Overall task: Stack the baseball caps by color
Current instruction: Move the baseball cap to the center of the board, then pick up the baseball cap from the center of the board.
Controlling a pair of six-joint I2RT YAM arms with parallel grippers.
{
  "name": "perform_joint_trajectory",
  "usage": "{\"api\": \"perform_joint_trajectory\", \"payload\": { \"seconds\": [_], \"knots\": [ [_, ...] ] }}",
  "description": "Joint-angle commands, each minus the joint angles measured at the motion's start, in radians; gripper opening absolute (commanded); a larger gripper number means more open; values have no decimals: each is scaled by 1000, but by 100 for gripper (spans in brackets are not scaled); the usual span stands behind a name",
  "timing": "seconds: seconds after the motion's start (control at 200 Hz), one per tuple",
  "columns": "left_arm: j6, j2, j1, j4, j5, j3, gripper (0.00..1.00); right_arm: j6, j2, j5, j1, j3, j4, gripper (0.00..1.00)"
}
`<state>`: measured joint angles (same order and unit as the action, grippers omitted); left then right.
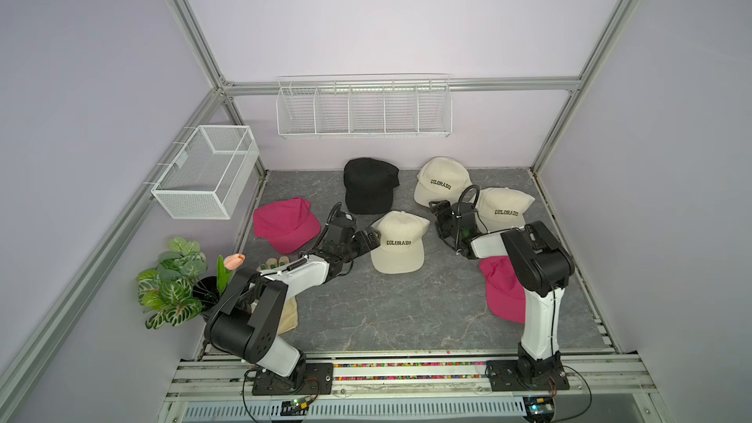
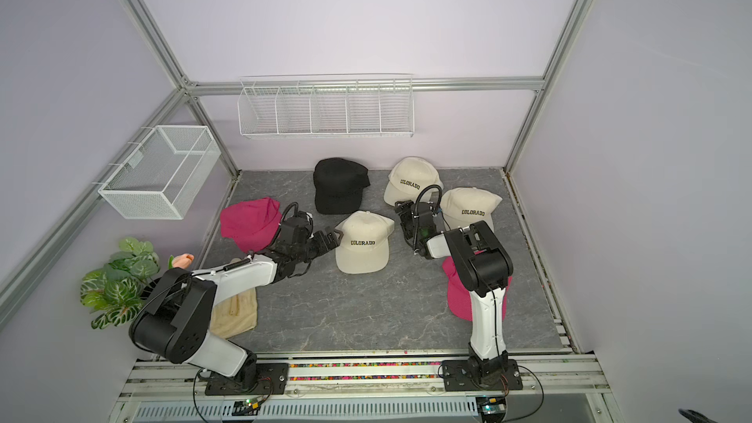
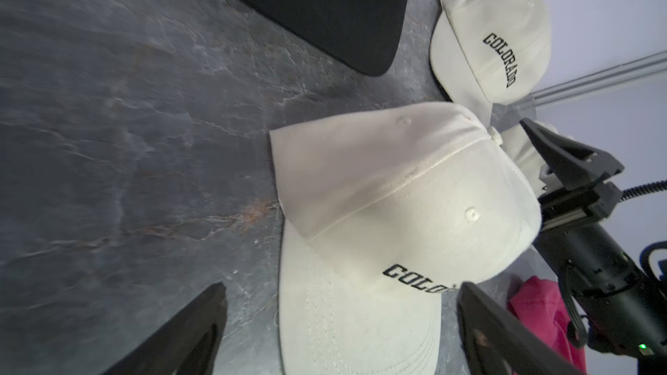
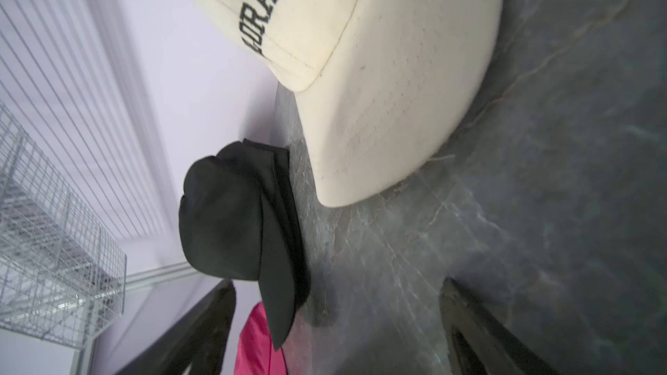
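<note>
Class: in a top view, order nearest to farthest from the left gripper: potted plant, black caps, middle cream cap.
1. Middle cream cap, beside the left gripper.
2. Black caps, toward the back.
3. Potted plant, far left, off the mat.

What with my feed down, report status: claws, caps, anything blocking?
Left claw open at near cream cap. Right claw open, empty, by rear cream cap. Cream and pink caps unstacked. Nothing blocking.

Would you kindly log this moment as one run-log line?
left gripper: open, beside middle cream fabric COLORADO cap | right gripper: open, near brim of rear cream COLORADO cap | black fabric cap pile: at back
</note>
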<state>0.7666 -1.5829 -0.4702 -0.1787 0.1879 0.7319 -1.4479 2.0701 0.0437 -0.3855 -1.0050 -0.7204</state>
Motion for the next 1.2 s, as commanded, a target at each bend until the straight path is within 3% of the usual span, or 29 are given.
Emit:
{"api": "perform_joint_trajectory", "payload": {
  "seconds": [0.0, 0.21, 0.515, 0.785, 0.91, 1.115, 1.194],
  "knots": [
    [7, -55, 5, -65, 125, 50, 100, -111, 41, 140, -16, -25, -58, 86],
    [-32, -154, 21, -92, 128, 84, 100, -248, 120, 267, -26, -46, -107, 84],
    [-139, -257, 43, -112, 152, 183, 100, -226, 223, 326, -26, -157, -131, 72],
    [-8, -245, 48, -212, 210, 122, 100, -180, 281, 353, -13, -190, -198, 52],
    [86, -229, 48, -302, 262, 47, 100, -124, 292, 351, -7, -209, -250, 37],
    [145, -171, 43, -306, 271, -46, 100, 44, 211, 341, 0, -184, -313, 10],
    [148, -147, 36, -294, 274, -66, 100, 81, 172, 343, -2, -154, -353, 6]
  ]
}}
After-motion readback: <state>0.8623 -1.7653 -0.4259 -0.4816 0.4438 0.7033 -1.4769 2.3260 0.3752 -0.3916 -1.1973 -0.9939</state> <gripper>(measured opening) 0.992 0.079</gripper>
